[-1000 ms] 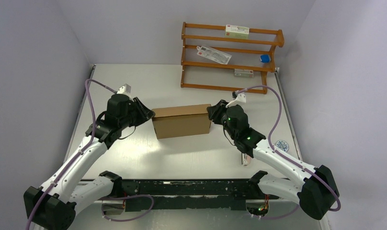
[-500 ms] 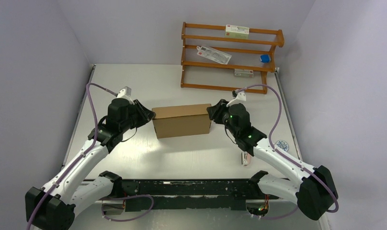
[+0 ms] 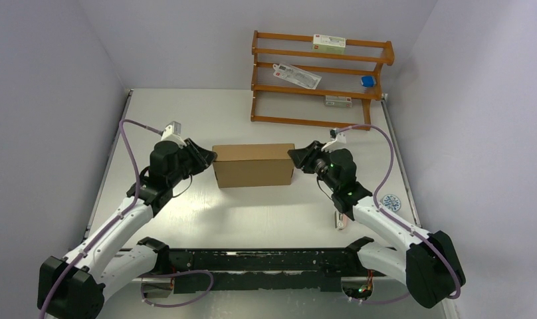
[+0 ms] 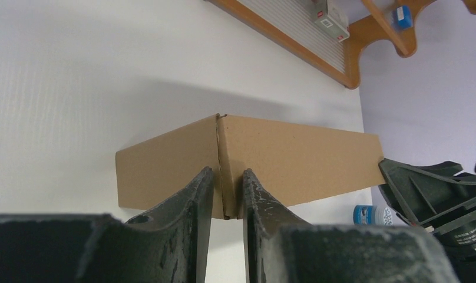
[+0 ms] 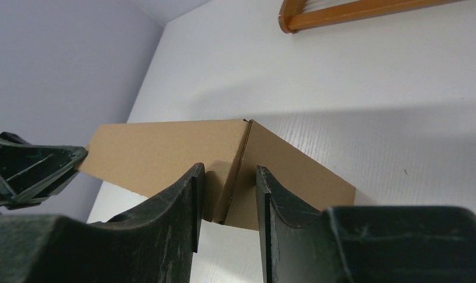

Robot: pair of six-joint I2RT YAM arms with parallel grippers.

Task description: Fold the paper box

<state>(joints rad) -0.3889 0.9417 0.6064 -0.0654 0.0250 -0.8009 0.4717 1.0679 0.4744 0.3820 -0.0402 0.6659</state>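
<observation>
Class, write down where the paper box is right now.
In the top view, the paper box is central, between the left gripper and right gripper, on the near side of the wooden rack.

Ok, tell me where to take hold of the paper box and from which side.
Probably at its two short ends, one arm from each side. The paper box lies closed, long axis across the table, too wide for one gripper's jaws. Each end offers an upright corner edge, and the left gripper and right gripper straddle those corners.
</observation>
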